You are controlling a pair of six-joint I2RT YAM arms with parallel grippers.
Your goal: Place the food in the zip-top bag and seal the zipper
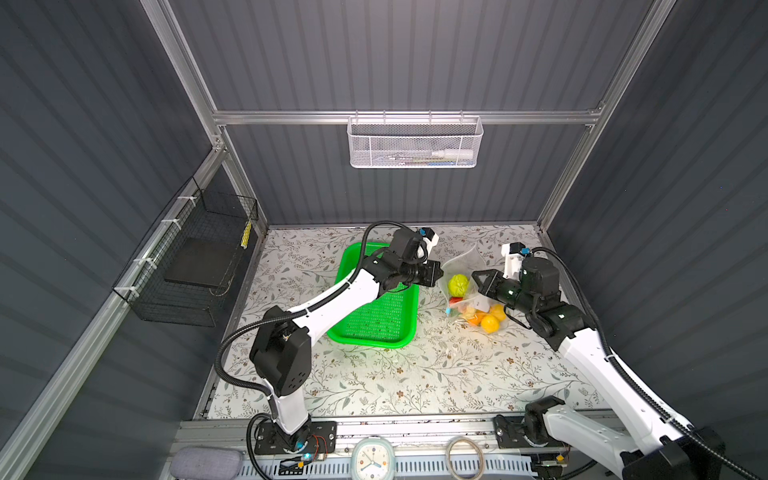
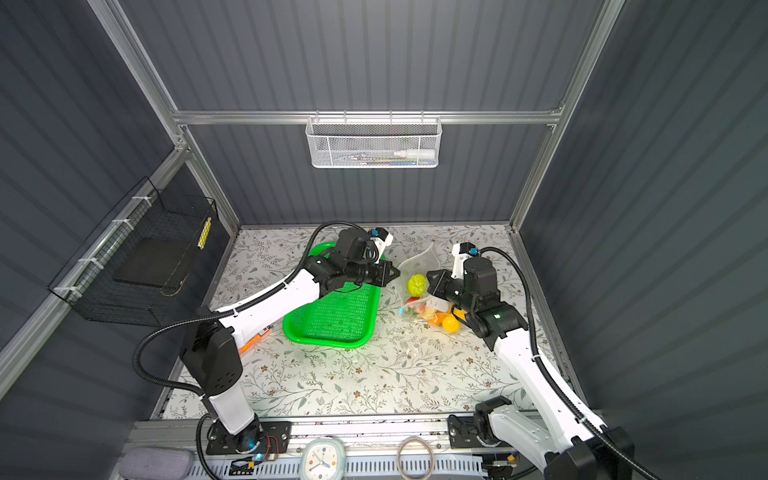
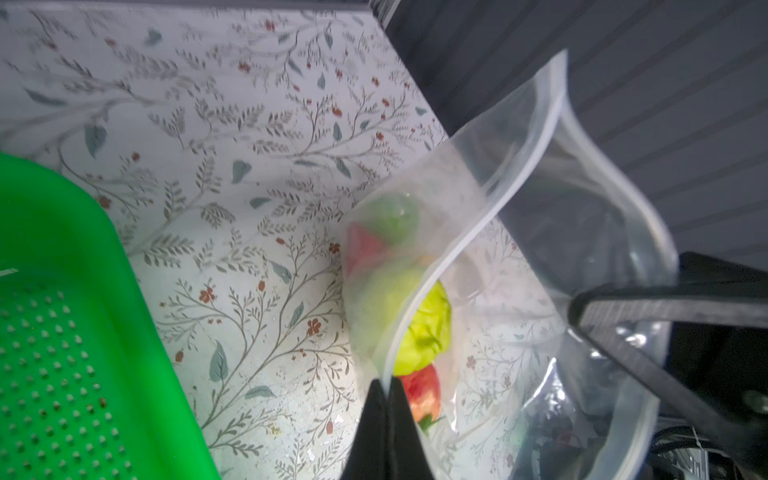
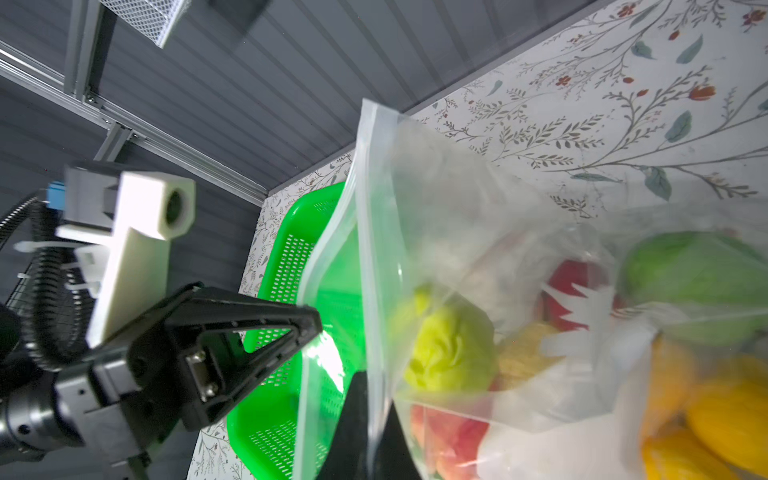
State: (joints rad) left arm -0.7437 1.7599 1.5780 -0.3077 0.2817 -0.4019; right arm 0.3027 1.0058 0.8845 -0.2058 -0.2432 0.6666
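The zip-top bag [image 1: 462, 262] [image 2: 420, 259] stands mouth-up to the right of the green basket, with my two grippers holding its mouth apart. My left gripper [image 1: 439, 272] [image 2: 397, 273] [image 3: 386, 384] is shut on the near lip, with the zipper strip [image 3: 457, 249] running out from between its tips. My right gripper [image 1: 475, 276] [image 2: 429, 276] [image 4: 372, 386] is shut on the opposite lip. Inside the bag lies the food: a green leafy ball [image 1: 458, 284] [image 3: 428, 328] [image 4: 453, 349], a strawberry [image 3: 424, 392] and yellow fruits [image 1: 490, 323] [image 4: 727, 419]. A light-blue slider tab [image 1: 448, 310] sits at the mouth's near end.
The green basket [image 1: 370, 341] [image 2: 328, 341] [image 4: 291, 291] lies under my left forearm with no food showing in it. A white mesh basket [image 1: 415, 141] hangs on the back wall and a black wire cage [image 1: 195, 257] on the left wall. A clock [image 1: 371, 459] sits at the front rail.
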